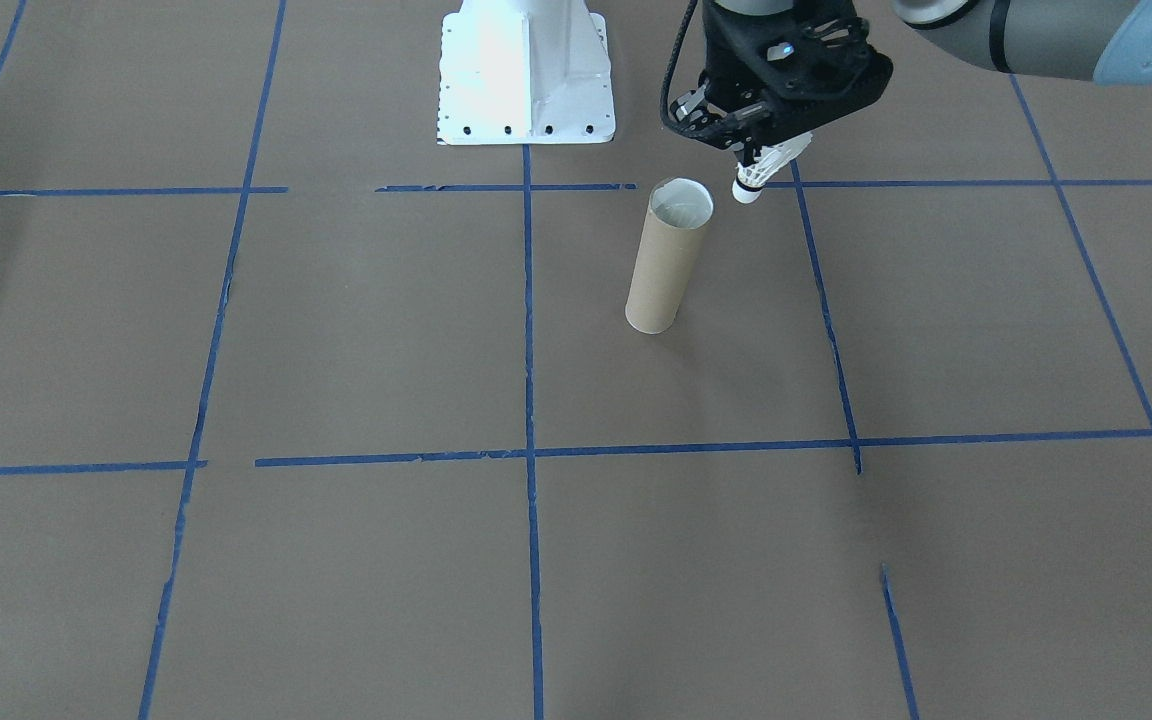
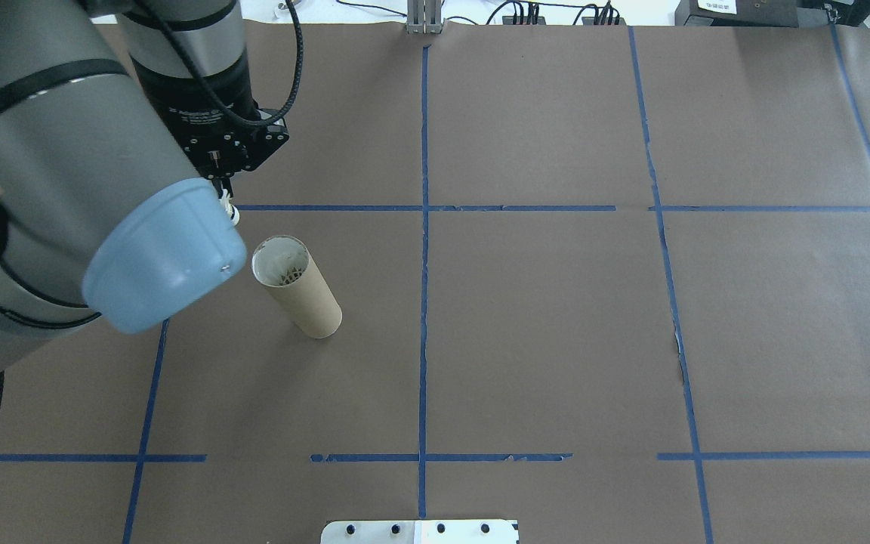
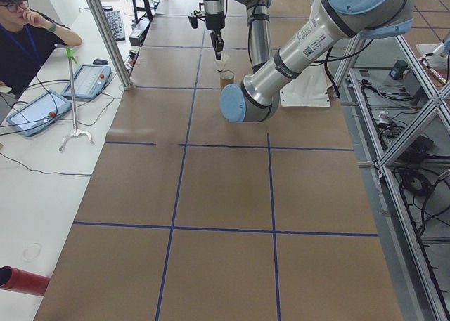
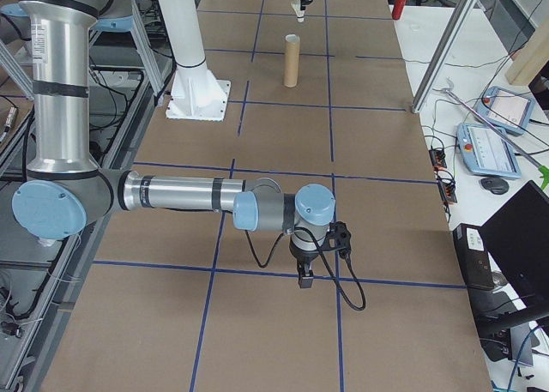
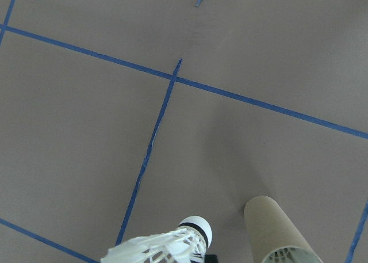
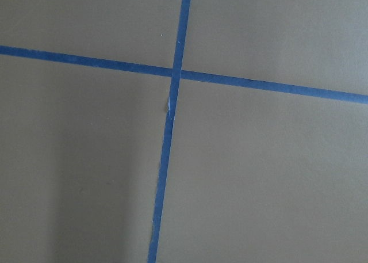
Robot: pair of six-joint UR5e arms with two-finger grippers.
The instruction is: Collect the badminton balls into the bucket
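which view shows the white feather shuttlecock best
The exterior front-facing view: the white feather shuttlecock hangs cork-down from the left pincer, beside the brown cardboard tube. The left wrist view crops its skirt, overhead shows a sliver, and the side views show it tiny.

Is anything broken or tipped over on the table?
Nothing stands out. The cardboard tube stands upright, and the left gripper holds the shuttlecock beside its open top, not yet inside.
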